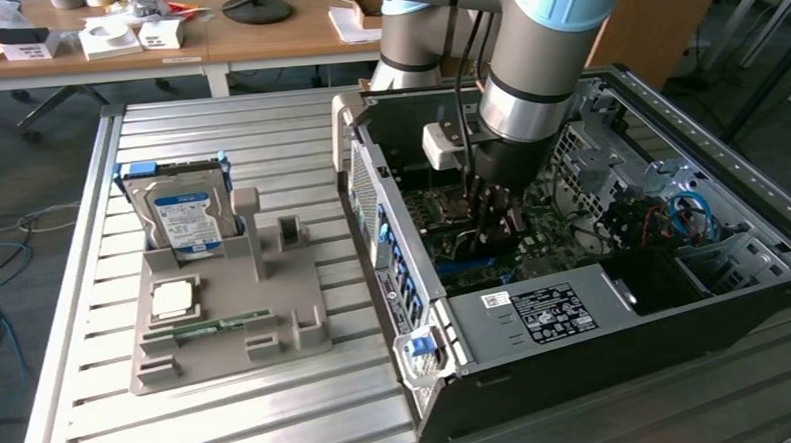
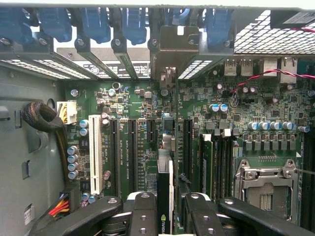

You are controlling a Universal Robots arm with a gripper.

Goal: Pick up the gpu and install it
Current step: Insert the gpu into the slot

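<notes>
— Ribbed metal tabletop (image 1: 217,409) across the lower left of the exterior view, wooden desks (image 1: 161,47) along the top edge. What stands on the table?

— One open computer case (image 1: 719,297) at the right, and one grey parts holder (image 1: 233,334) at the left. On the holder I count one hard drive (image 1: 182,216) standing upright with a blue-white label, one square processor (image 1: 172,296) lying flat, and one green memory stick (image 1: 220,324) below it.

— And the arm?

— One arm (image 1: 543,65), reaching down from the top of the frame into the case. Its gripper (image 1: 492,232) hangs over the motherboard (image 1: 556,239).

— Where is the gpu?

— In the wrist view the gpu (image 2: 164,196) stands on edge at the bottom centre, right between the two black fingers (image 2: 142,216), its pale bracket (image 2: 174,46) far up near the case's rear slots. The fingers are pinching the card from both sides.

— Which slot is it over?

— It runs along the black expansion slots, beside one white slot (image 2: 96,155) at centre left. Whether it is seated, I cannot tell.
</notes>
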